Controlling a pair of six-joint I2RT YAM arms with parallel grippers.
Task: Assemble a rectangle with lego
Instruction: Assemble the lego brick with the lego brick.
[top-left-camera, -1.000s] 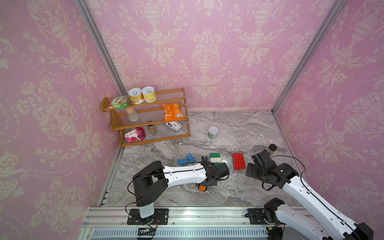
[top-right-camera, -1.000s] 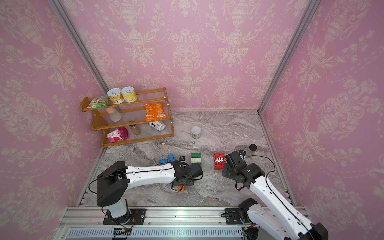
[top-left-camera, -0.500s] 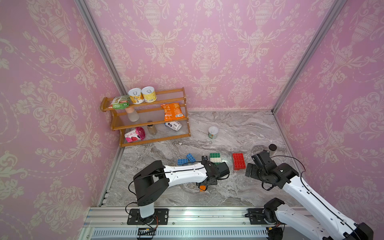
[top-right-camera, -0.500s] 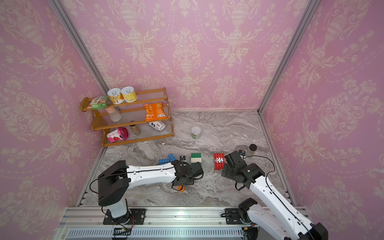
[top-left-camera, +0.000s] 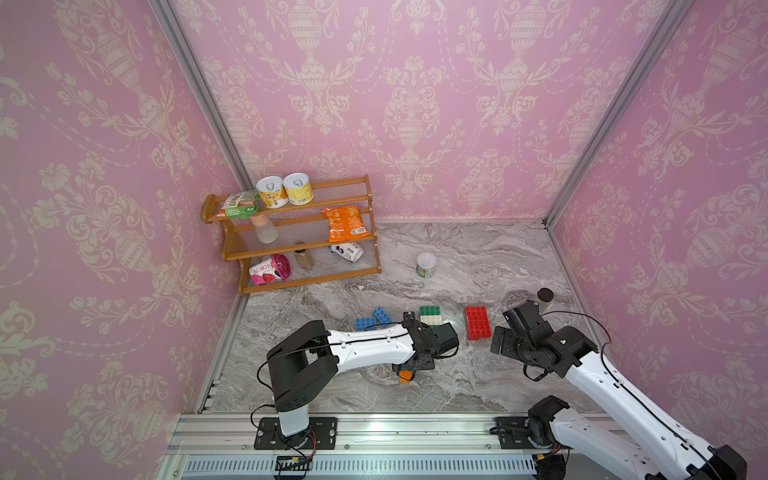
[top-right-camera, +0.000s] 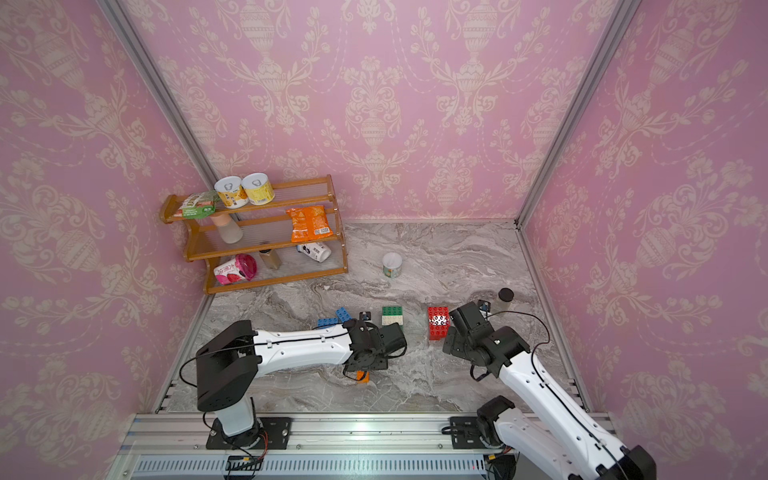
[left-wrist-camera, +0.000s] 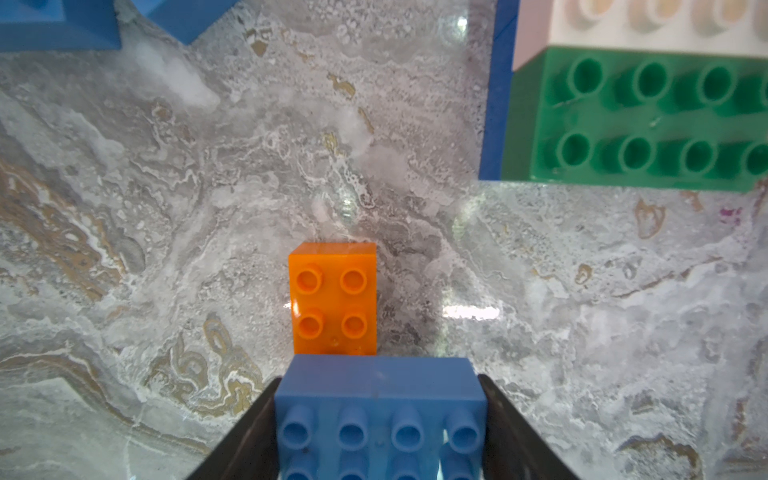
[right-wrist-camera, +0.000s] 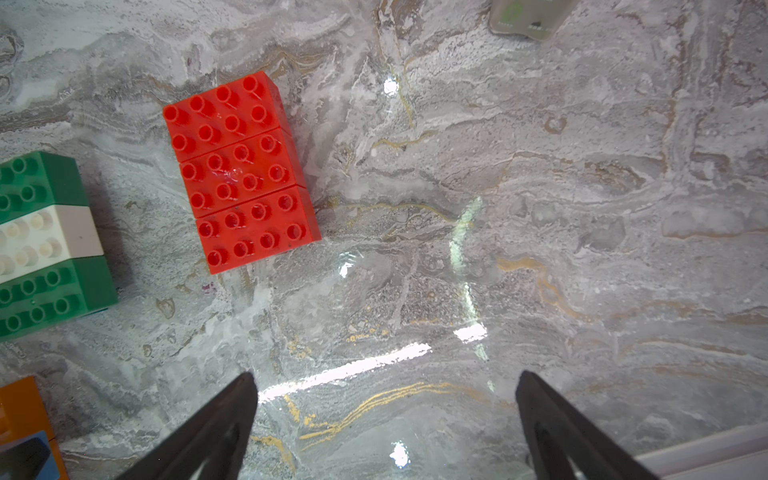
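Left gripper (left-wrist-camera: 378, 379) clamped across blue brick (left-wrist-camera: 380, 419), orange brick (top-left-camera: 406, 376) just ahead, lower centre in a top view; right gripper (right-wrist-camera: 385, 373) agape, empty

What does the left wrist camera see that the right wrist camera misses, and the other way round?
Only the left wrist view: the left gripper clamped on a blue brick, and two loose blue bricks cut off by the frame.

Only the right wrist view: three red bricks side by side, and the right gripper open with nothing between its fingers.

Both: the small orange brick, the green and white bricks joined together, and the marble tabletop.
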